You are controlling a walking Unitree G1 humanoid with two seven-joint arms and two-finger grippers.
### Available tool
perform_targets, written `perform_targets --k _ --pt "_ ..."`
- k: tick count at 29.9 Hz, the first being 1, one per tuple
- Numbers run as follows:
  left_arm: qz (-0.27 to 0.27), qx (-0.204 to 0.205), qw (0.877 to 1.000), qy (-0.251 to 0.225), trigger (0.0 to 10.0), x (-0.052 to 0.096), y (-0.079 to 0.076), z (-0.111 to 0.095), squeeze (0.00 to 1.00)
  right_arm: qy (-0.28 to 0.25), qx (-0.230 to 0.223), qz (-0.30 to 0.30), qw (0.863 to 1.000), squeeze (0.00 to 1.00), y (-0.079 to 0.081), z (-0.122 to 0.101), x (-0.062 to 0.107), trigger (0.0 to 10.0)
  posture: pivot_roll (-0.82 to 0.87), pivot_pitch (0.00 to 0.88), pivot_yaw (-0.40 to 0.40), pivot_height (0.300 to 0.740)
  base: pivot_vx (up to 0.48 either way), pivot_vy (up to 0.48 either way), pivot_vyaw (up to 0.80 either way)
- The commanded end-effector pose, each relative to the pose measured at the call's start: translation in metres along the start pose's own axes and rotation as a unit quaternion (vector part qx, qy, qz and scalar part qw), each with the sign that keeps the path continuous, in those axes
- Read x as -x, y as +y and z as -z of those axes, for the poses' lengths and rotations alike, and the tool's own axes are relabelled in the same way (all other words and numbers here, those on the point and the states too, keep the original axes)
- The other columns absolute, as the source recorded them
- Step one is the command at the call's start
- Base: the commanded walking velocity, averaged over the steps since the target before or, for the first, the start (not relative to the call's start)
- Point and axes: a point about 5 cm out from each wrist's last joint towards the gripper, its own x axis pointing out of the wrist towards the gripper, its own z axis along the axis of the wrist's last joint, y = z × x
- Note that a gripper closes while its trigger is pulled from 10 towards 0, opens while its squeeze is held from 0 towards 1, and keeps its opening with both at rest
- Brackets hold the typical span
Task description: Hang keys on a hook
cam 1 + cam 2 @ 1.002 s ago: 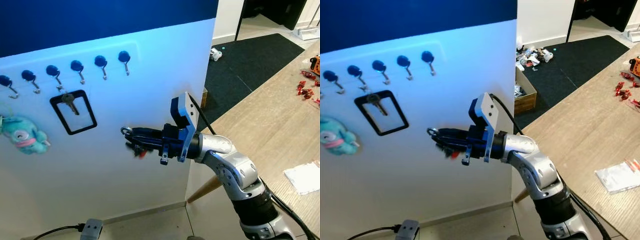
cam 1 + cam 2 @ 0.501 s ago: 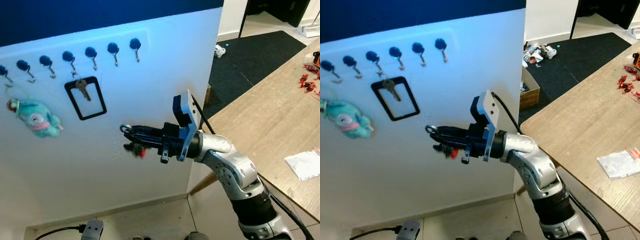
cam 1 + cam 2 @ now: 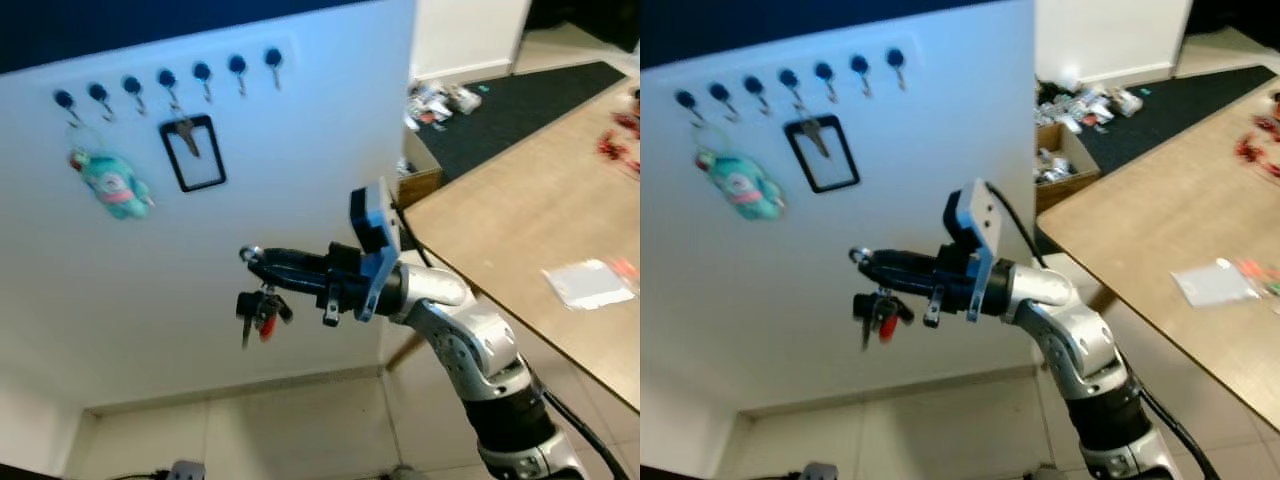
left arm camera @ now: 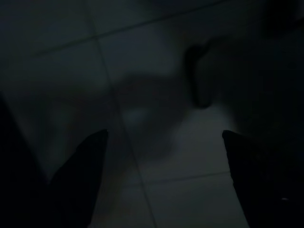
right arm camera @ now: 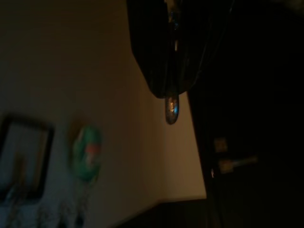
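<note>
Camera pulled back; right gripper [image 3: 258, 262], jaws still clamping the dangling keys [image 3: 258, 312], below hooks [image 3: 166, 81].

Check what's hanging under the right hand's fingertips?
A bunch of keys with a red tag dangles from a ring pinched by the right hand. Behind it is the white wall. How many keys is too blurred to tell.
</note>
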Motion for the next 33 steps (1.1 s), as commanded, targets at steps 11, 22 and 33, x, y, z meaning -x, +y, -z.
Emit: perform_targets --k 11,22,33 --pt "-0.011 0.007 1.000 0.010 10.0 0.0024 0.0042 0.0098 0.00 -0.015 0.002 0.009 1.000 0.00 0.0009 -0.0029 -0.0057 10.0 -0.13 0.102 0.124 0.740 0.000 -0.310 0.00" --pt "-0.011 0.001 1.000 0.012 10.0 0.0023 0.0037 0.0100 0.00 -0.006 0.011 0.017 1.000 0.00 -0.0028 -0.0007 -0.0052 10.0 -0.13 0.094 0.121 0.740 0.000 0.000 0.43" --pt "-0.008 0.006 1.000 0.013 10.0 0.0021 0.0028 0.0104 0.00 -0.002 0.011 0.023 1.000 0.00 -0.0039 0.0009 -0.0055 10.0 -0.13 0.094 0.121 0.740 0.000 0.000 0.77"
